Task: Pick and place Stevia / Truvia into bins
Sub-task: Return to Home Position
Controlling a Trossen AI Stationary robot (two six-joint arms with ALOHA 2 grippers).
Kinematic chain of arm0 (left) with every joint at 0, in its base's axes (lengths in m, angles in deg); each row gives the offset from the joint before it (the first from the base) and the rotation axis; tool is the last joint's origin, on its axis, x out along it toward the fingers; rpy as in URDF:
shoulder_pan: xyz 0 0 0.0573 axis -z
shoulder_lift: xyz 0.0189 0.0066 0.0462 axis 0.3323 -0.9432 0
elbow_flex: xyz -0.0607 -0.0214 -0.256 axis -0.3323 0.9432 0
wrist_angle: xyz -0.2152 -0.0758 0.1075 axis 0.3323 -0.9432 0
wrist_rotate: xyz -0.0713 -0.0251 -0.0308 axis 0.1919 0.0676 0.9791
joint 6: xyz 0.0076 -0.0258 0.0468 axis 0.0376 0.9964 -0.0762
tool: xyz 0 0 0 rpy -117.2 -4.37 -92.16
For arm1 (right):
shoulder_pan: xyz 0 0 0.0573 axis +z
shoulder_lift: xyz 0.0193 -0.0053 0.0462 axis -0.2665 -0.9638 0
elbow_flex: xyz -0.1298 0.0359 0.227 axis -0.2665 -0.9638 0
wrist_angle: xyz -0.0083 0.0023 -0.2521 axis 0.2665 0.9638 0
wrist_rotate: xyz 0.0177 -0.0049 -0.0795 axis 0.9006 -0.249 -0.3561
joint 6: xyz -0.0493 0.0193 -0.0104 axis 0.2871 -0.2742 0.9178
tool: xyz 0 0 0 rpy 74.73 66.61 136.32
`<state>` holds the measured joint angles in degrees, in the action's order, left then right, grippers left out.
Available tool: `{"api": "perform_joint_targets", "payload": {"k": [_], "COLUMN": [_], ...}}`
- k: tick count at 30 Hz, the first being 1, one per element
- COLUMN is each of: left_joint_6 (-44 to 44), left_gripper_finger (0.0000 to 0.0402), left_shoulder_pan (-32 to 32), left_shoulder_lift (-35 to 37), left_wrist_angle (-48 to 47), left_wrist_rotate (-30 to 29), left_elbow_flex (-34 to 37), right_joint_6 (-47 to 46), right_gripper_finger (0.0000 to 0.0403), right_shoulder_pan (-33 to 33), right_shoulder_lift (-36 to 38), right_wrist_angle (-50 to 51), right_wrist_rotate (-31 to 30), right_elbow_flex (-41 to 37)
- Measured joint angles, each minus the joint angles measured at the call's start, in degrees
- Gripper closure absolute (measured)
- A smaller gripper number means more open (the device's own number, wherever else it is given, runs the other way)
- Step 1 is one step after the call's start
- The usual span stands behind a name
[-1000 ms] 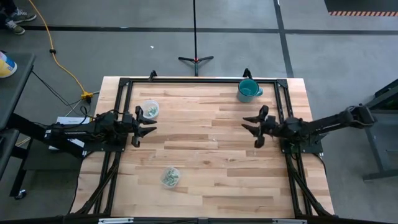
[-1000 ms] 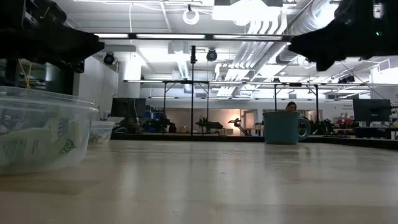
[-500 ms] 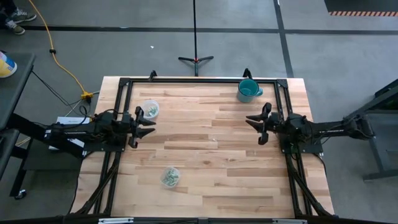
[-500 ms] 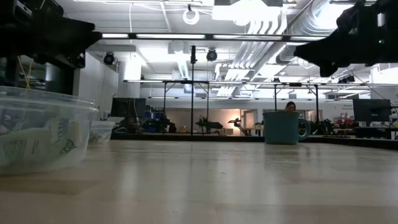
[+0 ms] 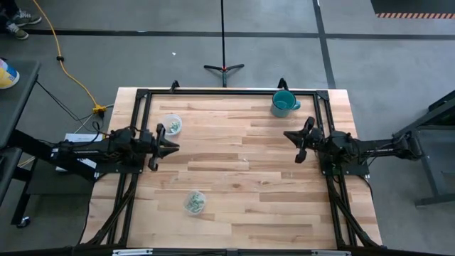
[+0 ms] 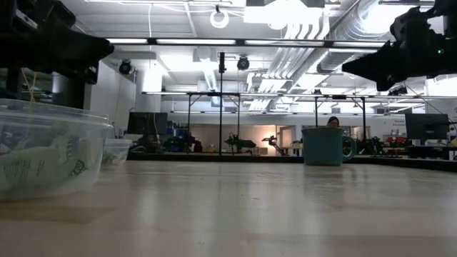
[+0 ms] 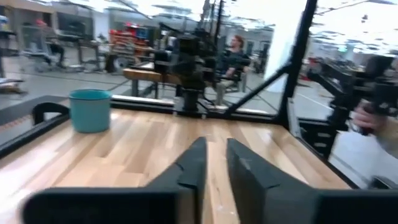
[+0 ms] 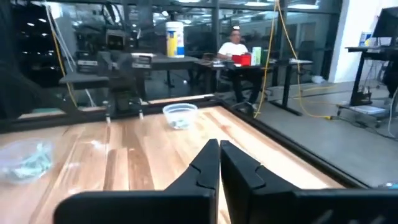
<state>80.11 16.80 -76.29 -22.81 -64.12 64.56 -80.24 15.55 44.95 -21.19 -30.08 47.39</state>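
Hovering at table (image 5: 242, 192) sides, left claw (image 5: 175, 147) partly open and right claw (image 5: 287, 135) shut, sachets (image 6: 39, 163) in clear cup (image 6: 53, 114), print unreadable.

Bright, even ovhd light; soft shadows are cast on desk (image 5: 242, 178).
Glare from ceiling fixtures (image 6: 285, 13) is seen in low view; arms (image 6: 50, 43) are backlit to silhouettes.
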Motion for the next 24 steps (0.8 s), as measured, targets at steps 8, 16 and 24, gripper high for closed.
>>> {"api": "perform_joint_targets", "payload": {"k": [8,16,24], "left_joint_6": [-2.94,-3.02,-3.18], "left_gripper_finger": [0.0368,0.0313,0.0310], "left_shoulder_pan": [0.02,0.00,0.00], "left_shoulder_lift": [0.00,0.00,0.00], "left_wrist_angle": [1.48,1.43,0.77], "left_wrist_rotate": [1.50,-3.73,-7.25], "left_elbow_flex": [0.00,0.00,0.00], "right_joint_6": [-1.09,-6.76,-4.83], "right_gripper_finger": [0.0401,0.0394,0.0400], "right_shoulder_pan": [0.01,-0.02,-0.02], "right_shoulder_lift": [-0.07,-0.17,-0.17], "right_wrist_angle": [4.68,4.73,4.81], "right_wrist_rotate": [3.06,3.29,3.29], "right_elbow_flex": [0.00,0.00,0.00]}}
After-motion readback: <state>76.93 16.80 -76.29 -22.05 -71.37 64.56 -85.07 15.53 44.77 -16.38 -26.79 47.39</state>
